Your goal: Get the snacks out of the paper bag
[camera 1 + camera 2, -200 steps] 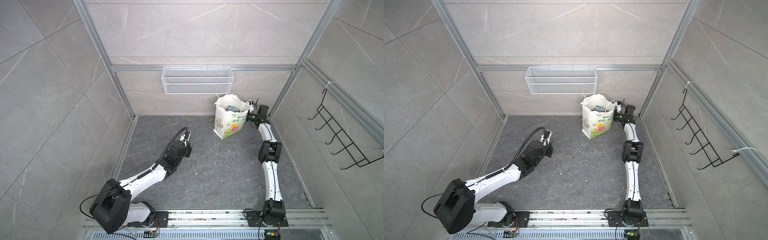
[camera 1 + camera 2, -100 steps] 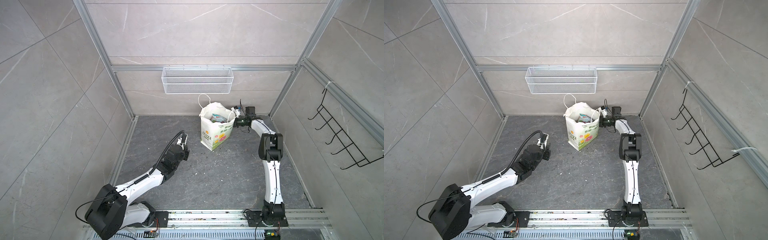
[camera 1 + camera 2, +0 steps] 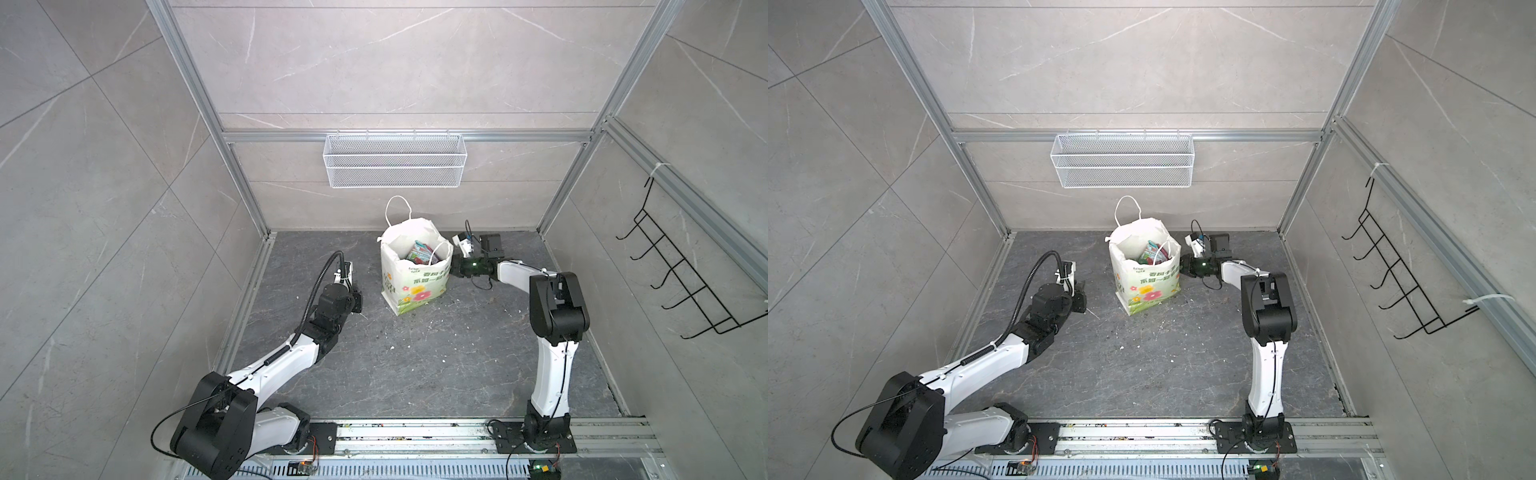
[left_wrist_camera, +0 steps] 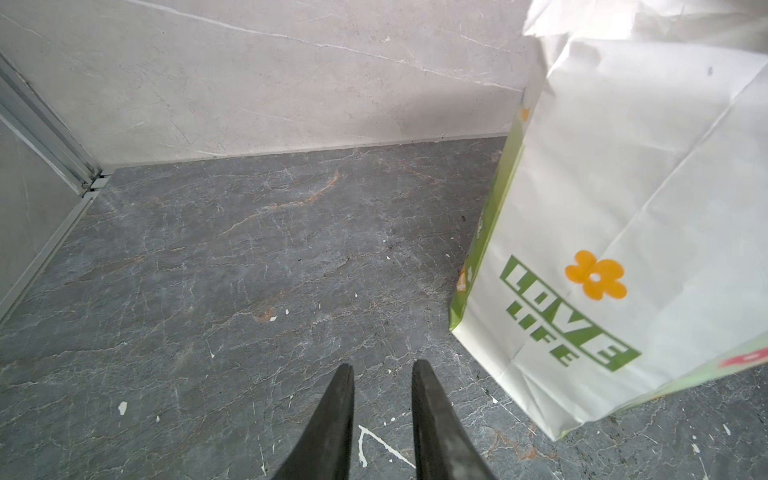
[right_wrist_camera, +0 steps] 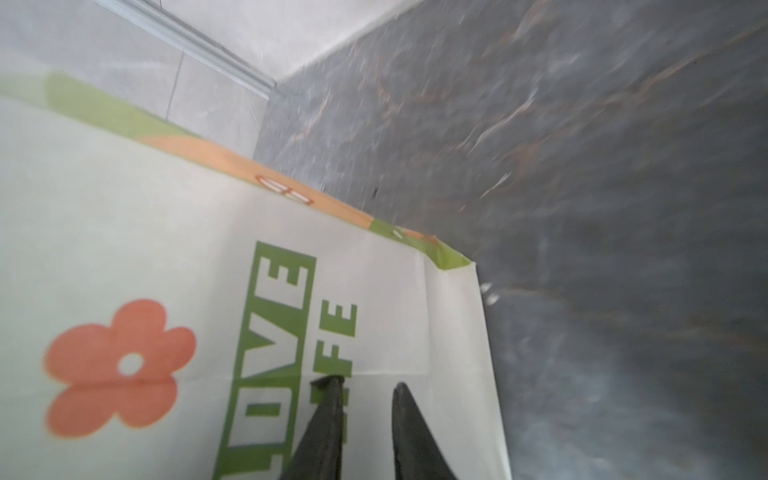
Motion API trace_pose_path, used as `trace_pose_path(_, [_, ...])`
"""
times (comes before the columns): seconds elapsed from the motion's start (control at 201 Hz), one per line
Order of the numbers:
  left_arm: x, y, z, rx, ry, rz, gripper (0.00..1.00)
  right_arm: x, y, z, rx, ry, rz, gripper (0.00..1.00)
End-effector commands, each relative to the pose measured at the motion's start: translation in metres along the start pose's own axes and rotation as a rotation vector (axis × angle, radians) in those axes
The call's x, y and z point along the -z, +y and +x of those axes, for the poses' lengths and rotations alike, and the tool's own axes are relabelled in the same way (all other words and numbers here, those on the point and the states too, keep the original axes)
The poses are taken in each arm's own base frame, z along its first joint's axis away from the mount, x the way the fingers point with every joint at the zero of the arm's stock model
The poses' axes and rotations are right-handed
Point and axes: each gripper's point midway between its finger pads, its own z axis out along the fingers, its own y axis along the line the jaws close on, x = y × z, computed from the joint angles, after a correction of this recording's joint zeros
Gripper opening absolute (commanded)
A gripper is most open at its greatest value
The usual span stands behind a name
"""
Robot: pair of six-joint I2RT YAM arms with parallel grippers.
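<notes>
The bag [image 3: 409, 286] stands on the floor [image 3: 415, 365] near the back wall, its mouth open and the snacks [image 3: 422, 254] still inside. The right gripper [image 5: 365, 382] is at the bag's "LOVE LIFE" side, jaws narrowly apart and empty; whether the tips touch the paper I cannot tell. The left gripper [image 4: 382, 368] hangs low near the bag's opposite side, apart from it, jaws likewise narrow and empty.

The dark grey veined floor [image 3: 415, 374] bears the standing paper bag [image 3: 415, 286] and scattered white flecks [image 4: 122, 408].
</notes>
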Motion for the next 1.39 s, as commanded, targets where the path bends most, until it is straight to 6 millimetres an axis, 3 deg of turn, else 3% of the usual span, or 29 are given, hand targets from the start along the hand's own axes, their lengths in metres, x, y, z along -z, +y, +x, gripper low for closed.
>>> trace_pose_path(0.0, [0.005,0.000,-0.019,0.040,-0.053,0.027,0.28,-0.001,0.024,0.003,0.016,-0.047,-0.007,0.24])
trace_pose_path(0.144, [0.006,0.003,-0.021,0.051,-0.051,0.034,0.28,-0.003,0.042,0.030,0.026,-0.066,0.042,0.24])
trace_pose_path(0.299, [0.005,0.005,-0.025,0.036,-0.058,0.031,0.30,-0.004,0.053,0.044,-0.037,-0.103,0.016,0.26])
trace_pose_path(0.468, [0.009,0.010,-0.035,0.019,-0.065,0.017,0.31,0.014,0.062,0.044,-0.046,-0.149,0.042,0.26])
trace_pose_path(0.637, [0.014,0.017,-0.057,0.032,-0.097,0.034,0.33,0.031,0.091,0.034,-0.007,-0.169,0.000,0.28])
trace_pose_path(0.756, [0.016,0.020,-0.073,0.052,-0.125,0.052,0.36,0.041,0.079,0.030,-0.023,-0.209,0.098,0.29])
trace_pose_path(0.886, [0.018,0.016,-0.078,0.051,-0.140,0.079,0.37,0.049,0.050,0.026,-0.064,-0.227,0.252,0.28])
trace_pose_path(1.115, [0.016,0.012,-0.092,0.077,-0.096,0.163,0.42,0.023,0.018,0.041,-0.150,-0.191,0.274,0.27])
trace_pose_path(1.264, [0.016,0.006,-0.099,0.076,-0.104,0.213,0.45,0.014,0.011,0.055,-0.161,-0.162,0.281,0.27])
trace_pose_path(1.388, [0.009,0.001,-0.103,0.064,-0.086,0.239,0.48,0.013,0.017,0.067,-0.146,-0.141,0.267,0.27])
